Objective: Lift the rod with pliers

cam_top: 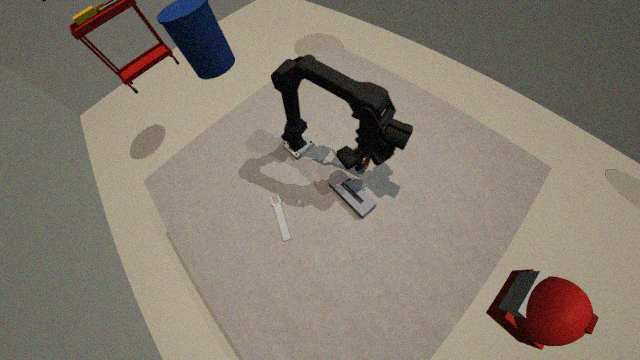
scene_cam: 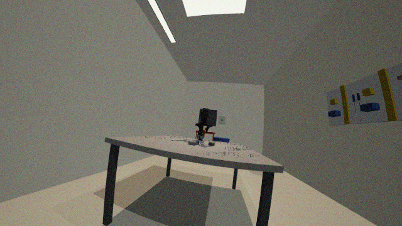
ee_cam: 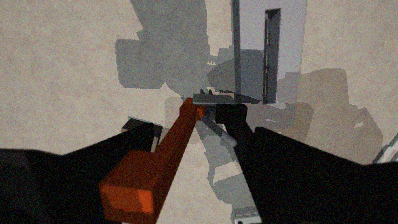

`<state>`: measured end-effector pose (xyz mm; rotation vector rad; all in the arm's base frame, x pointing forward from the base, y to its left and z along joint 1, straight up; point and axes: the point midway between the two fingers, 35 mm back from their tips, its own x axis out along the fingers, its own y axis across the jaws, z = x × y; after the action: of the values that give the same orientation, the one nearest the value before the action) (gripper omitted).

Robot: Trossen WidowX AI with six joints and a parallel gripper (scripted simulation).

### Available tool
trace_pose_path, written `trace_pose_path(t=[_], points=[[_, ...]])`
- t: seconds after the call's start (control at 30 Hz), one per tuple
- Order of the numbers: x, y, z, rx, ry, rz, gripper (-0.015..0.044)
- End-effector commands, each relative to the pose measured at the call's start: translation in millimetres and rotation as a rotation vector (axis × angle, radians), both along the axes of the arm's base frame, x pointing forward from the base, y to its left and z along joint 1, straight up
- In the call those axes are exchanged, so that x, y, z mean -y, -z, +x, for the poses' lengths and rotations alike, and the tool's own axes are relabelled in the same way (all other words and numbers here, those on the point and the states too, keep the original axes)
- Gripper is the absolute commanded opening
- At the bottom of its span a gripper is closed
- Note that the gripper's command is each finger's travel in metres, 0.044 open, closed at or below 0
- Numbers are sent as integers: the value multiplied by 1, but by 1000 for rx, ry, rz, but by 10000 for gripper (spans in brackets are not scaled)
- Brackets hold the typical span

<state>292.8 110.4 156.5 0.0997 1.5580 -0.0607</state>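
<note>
My gripper (cam_top: 361, 161) (ee_cam: 204, 131) is shut on the locking pliers, with the orange and black handles between its fingers. The pliers (ee_cam: 172, 137) point away from the wrist camera; their grey jaws lie beside the near end of the channel block (cam_top: 368, 208) (ee_cam: 292, 25), to its left in the wrist view. An orange bit of handle shows in the top view. The block lies flat with its dark narrow channel (ee_cam: 271, 60) facing up. The rod cannot be made out in it. The holster (ee_cam: 141, 122) is mostly hidden behind the left finger in the wrist view.
A pale wrench-shaped piece (cam_top: 281, 221) lies on the table (cam_top: 280, 280) to the left of the block in the top view. The arm's base plate (cam_top: 299, 151) is behind. A blue barrel (cam_top: 202, 42), red cart (cam_top: 145, 62) and red round object (cam_top: 560, 310) stand off the table.
</note>
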Motion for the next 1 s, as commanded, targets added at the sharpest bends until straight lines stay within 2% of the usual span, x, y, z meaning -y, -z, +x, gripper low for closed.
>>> trace_pose_path(t=[0.0,0.97], points=[[4,-3,4,7,-12,7,321],[47,-3,22,9,-101,3,321]])
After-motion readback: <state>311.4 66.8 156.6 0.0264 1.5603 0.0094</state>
